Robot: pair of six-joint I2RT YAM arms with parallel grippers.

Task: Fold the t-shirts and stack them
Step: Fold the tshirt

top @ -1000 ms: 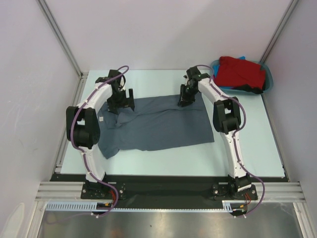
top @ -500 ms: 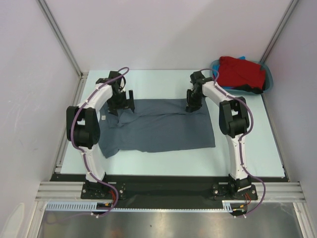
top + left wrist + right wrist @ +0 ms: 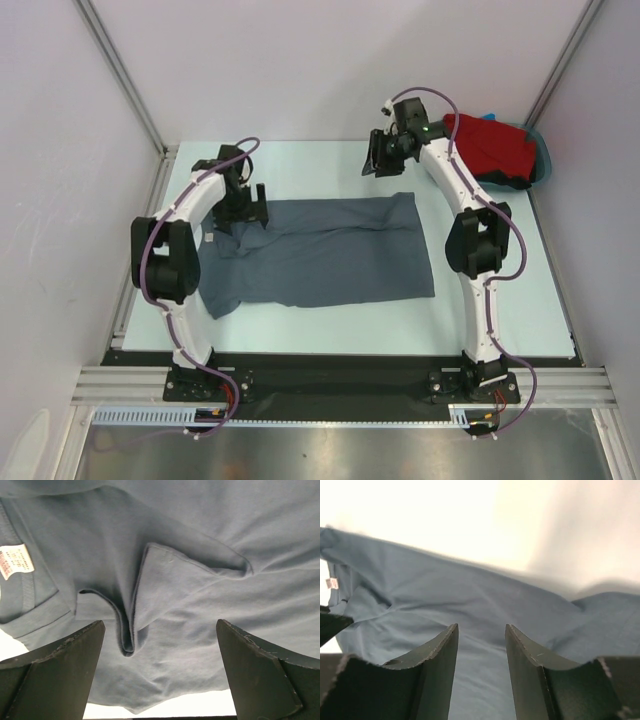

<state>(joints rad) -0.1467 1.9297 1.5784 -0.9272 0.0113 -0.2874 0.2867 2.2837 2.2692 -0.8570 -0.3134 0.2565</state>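
The right gripper (image 3: 381, 157) has lifted off the far right corner of the grey t-shirt (image 3: 325, 252) and swung toward the far side. It now hangs over bare table (image 3: 500, 300), just beyond the shirt's far edge. The left gripper (image 3: 246, 207) has stayed at the shirt's far left corner.

In the right wrist view the right gripper (image 3: 481, 628) has its fingers partly apart with nothing between them, and the grey t-shirt (image 3: 470, 595) lies below. In the left wrist view the left gripper (image 3: 160, 625) is spread wide and empty. It is just above a raised fold in the grey t-shirt (image 3: 200, 540), with the white neck label (image 3: 15, 561) to the left.

The grey t-shirt lies spread across the middle of the table, its collar end on the left. The red t-shirt (image 3: 488, 143) sits heaped in the teal tub (image 3: 543, 158) at the far right corner.
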